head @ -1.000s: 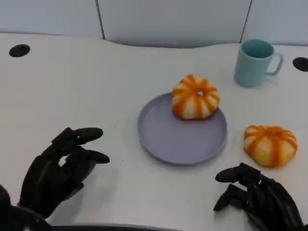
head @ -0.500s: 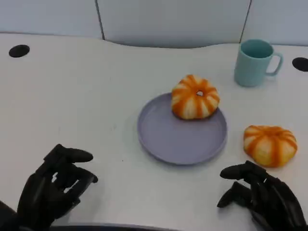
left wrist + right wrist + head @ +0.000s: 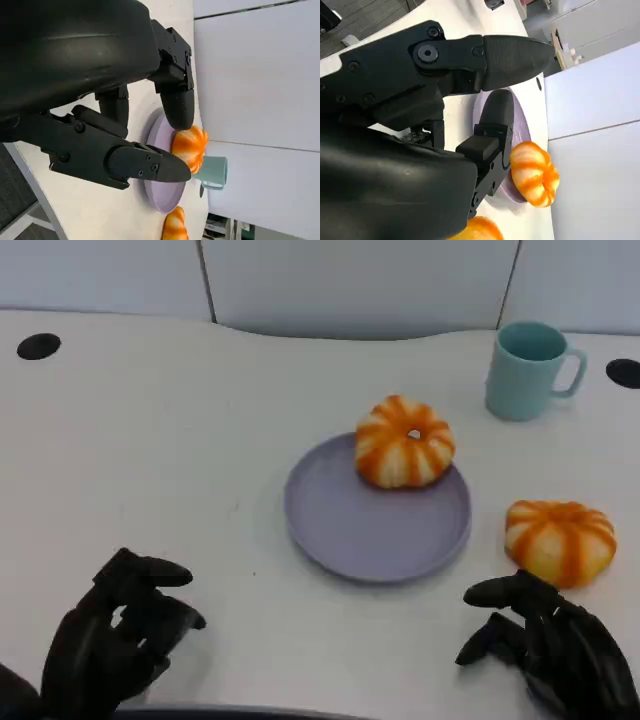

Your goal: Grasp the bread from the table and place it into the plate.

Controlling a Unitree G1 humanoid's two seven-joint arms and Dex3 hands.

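One orange-and-white striped bread (image 3: 405, 442) lies on the far rim of the lilac plate (image 3: 340, 530) at the table's middle. A second bread (image 3: 558, 540) rests on the table just right of the plate. My right hand (image 3: 548, 650) hovers low at the front right, a little short of that bread, fingers apart and holding nothing. At the front left my left hand (image 3: 115, 635) is also empty, its fingers loosely bent. The left wrist view shows the plate (image 3: 159, 192), both breads (image 3: 190, 145) (image 3: 175, 227) and the hand (image 3: 100, 100). The right wrist view shows the plated bread (image 3: 532, 172) beyond my fingers (image 3: 495, 125).
A teal mug (image 3: 525, 370) stands at the back right, beyond the plate. Black cable holes (image 3: 38, 346) (image 3: 625, 372) sit at the table's far left and far right. A grey partition wall runs along the back edge.
My left hand has sunk a little lower and its fingers have bent inward. The right hand has shifted slightly right. Both breads and the plate stay put.
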